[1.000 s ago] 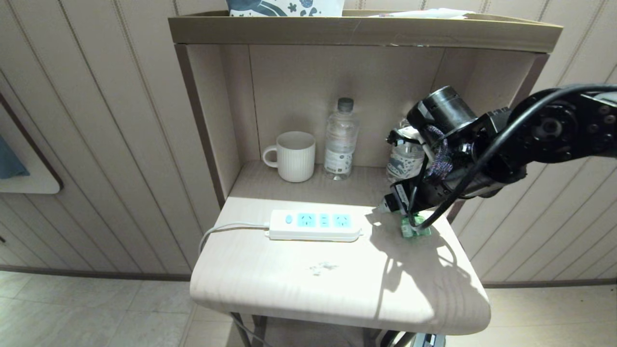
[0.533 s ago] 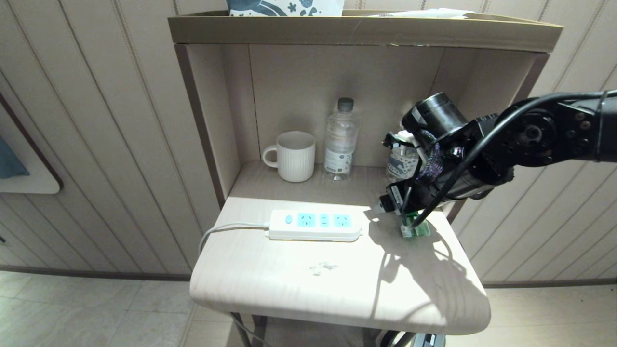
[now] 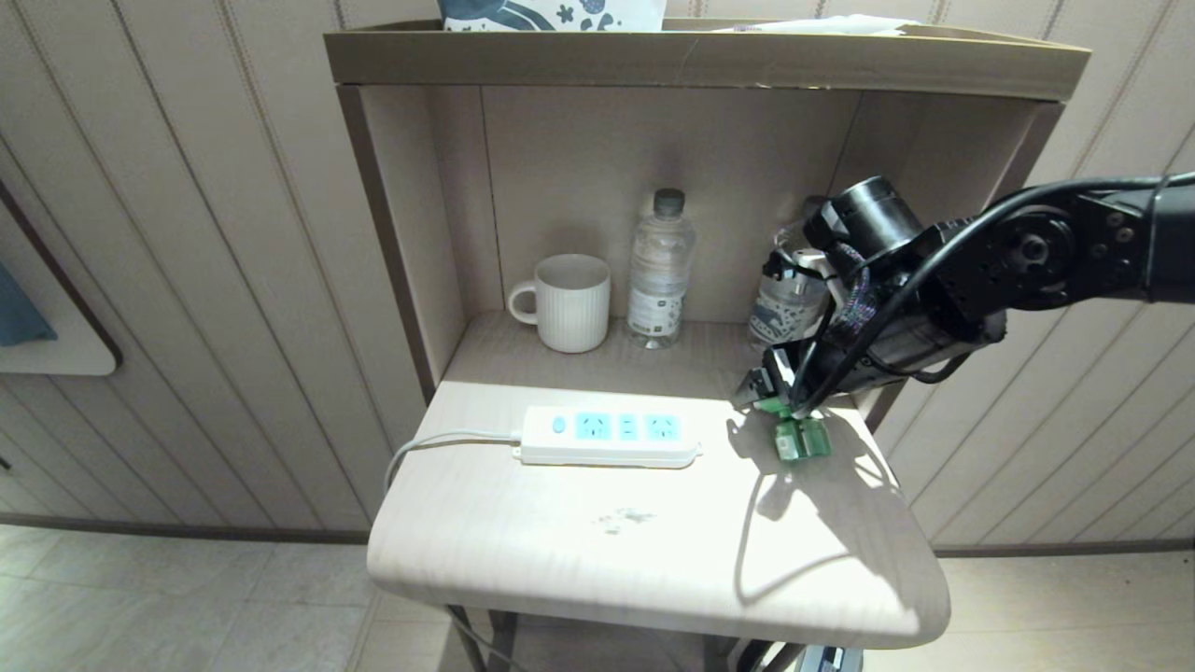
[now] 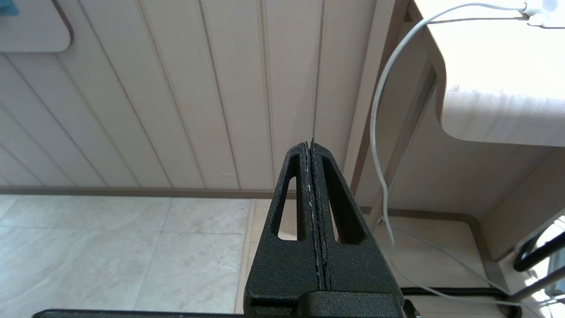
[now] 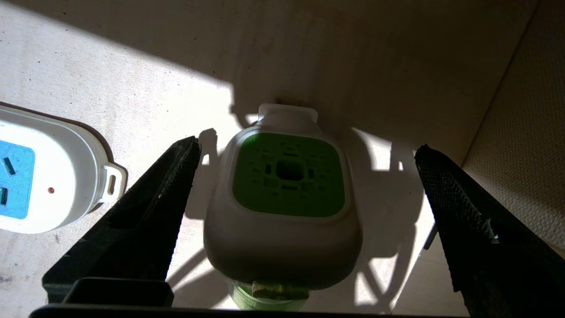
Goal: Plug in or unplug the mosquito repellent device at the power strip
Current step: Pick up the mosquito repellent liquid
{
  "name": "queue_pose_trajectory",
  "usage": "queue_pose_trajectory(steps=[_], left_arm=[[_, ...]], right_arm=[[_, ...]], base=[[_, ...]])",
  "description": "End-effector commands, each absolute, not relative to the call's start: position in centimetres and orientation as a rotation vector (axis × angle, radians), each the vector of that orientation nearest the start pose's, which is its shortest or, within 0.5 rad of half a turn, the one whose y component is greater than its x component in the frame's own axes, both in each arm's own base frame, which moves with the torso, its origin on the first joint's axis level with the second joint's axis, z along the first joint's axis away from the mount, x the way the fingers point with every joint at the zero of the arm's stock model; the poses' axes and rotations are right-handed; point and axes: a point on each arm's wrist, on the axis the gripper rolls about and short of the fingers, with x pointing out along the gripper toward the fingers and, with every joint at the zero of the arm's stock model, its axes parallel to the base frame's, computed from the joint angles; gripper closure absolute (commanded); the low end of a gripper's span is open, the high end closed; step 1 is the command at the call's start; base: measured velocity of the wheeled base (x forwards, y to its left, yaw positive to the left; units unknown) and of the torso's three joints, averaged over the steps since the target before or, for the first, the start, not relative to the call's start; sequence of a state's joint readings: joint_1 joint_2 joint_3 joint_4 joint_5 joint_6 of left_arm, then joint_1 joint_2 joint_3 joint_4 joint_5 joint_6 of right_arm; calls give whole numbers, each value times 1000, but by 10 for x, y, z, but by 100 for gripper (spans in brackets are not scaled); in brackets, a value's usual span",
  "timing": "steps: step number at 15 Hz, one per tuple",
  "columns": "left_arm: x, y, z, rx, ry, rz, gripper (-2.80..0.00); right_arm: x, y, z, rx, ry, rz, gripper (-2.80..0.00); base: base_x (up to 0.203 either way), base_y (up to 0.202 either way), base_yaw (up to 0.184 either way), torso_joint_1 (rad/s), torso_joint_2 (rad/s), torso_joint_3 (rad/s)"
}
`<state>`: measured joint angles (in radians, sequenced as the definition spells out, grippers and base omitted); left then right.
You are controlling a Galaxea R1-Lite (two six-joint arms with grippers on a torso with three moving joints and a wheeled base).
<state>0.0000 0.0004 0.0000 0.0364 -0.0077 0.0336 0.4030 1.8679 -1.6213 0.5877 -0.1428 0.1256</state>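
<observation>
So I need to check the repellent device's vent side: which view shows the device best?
The right wrist view: the device fills the frame between the open right gripper. The head view shows only its green bottle under the arm. The left wrist view misses it.

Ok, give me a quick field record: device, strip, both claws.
device: mosquito repellent device stands on the table, unplugged, beside the strip's end
strip: power strip, sockets free
right claw: open, straddling the device, not touching it
left claw: shut, parked low beside the table
</observation>
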Motion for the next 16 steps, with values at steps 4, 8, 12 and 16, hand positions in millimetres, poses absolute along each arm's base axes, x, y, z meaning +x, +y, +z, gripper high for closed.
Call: queue_pose_trajectory(steps=[4, 8, 12, 16], left_arm=[[-23, 0, 72, 34, 37, -8, 0], [-23, 0, 72, 34, 37, -8, 0], [-23, 0, 72, 34, 37, -8, 0], [-23, 0, 72, 34, 37, -8, 0]], right_arm=[[320, 132, 235, -116, 842, 189, -280], [318, 136, 232, -119, 852, 198, -280], [317, 136, 232, -119, 852, 201, -280], [318, 136, 229, -125, 860, 200, 0]], base=[[0, 0, 0, 0, 0, 0], [0, 0, 0, 0, 0, 0], [0, 0, 0, 0, 0, 0], [0, 0, 0, 0, 0, 0]])
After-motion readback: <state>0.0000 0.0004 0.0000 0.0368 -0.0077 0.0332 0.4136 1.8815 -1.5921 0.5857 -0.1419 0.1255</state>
